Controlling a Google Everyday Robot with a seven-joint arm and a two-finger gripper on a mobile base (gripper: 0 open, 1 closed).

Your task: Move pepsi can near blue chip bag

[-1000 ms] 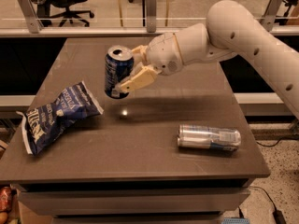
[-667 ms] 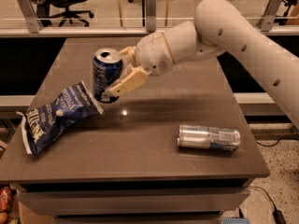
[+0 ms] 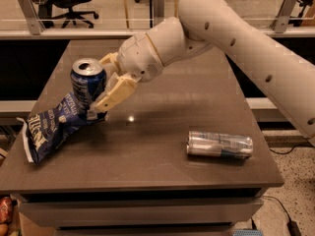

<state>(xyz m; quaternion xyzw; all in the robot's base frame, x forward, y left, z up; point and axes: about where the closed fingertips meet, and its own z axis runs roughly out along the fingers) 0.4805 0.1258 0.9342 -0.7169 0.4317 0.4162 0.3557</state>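
Observation:
The pepsi can [image 3: 87, 84], dark blue with a silver open top, stands upright in my gripper [image 3: 101, 96], whose cream fingers [image 3: 114, 94] are shut on its side. The can is held at the table's left, right at the upper right corner of the blue chip bag [image 3: 54, 127], and its base overlaps the bag's edge in this view. The bag lies wrinkled and flat near the table's left front edge, dark blue with white lettering. My arm reaches in from the upper right.
A slim silver-and-pale-blue can [image 3: 219, 144] lies on its side at the right front of the dark table [image 3: 177, 107]. Office chairs and a glass railing stand behind the table. The table's left edge is close to the bag.
My gripper has carried the pepsi can leftward and a little down, from mid-table to the upper right corner of the chip bag. The slim can and the bag have not moved.

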